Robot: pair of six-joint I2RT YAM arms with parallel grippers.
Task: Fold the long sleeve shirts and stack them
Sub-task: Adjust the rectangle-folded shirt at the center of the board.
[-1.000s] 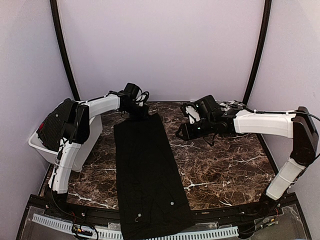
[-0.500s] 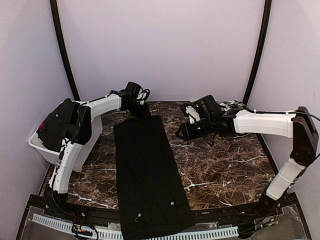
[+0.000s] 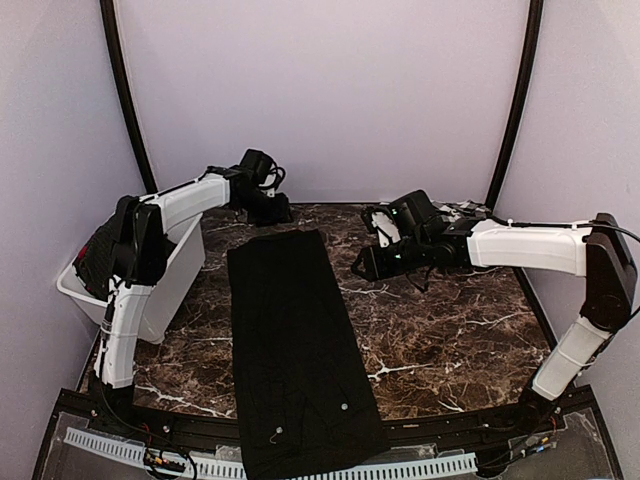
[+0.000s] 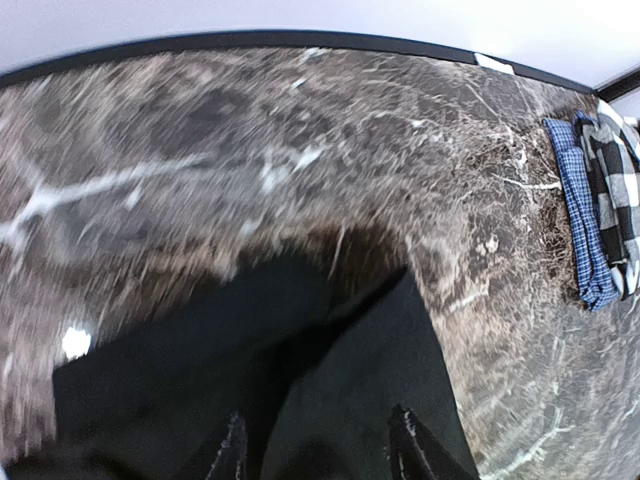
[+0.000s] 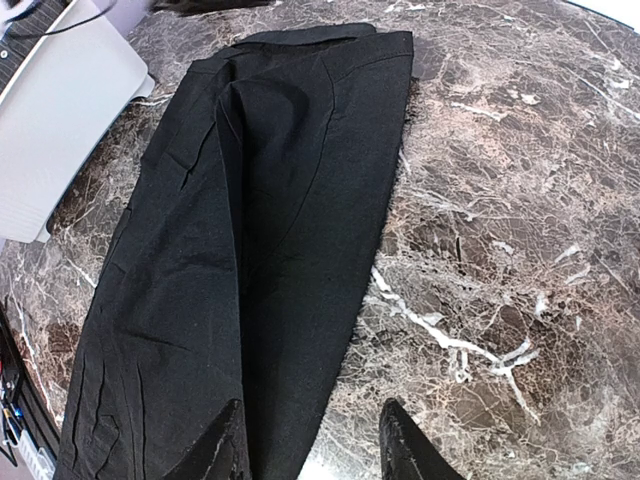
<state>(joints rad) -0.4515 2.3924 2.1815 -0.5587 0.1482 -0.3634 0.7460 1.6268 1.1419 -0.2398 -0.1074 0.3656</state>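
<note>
A plain black long sleeve shirt point(image 3: 295, 340) lies folded into a long strip from the table's back to its front edge. My left gripper point(image 3: 274, 212) is open and empty, hovering just beyond the shirt's far end; in the left wrist view point(image 4: 320, 445) the black cloth point(image 4: 350, 380) lies under its spread fingers. My right gripper point(image 3: 363, 267) is open and empty, hovering above the table beside the shirt's right edge. In the right wrist view point(image 5: 312, 445) it hangs over that edge point(image 5: 260, 220). The checked, blue-edged shirt point(image 4: 600, 215) lies folded at the back right.
A white plastic bin point(image 3: 160, 285) stands at the left table edge with dark cloth point(image 3: 103, 255) in it; it also shows in the right wrist view point(image 5: 60, 130). Bare marble table point(image 3: 450, 330) lies right of the shirt. The shirt's near end hangs over the front rail point(image 3: 420, 465).
My left gripper has drawn back and up from the shirt's far end toward the back wall. The right arm and the shirt have not moved.
</note>
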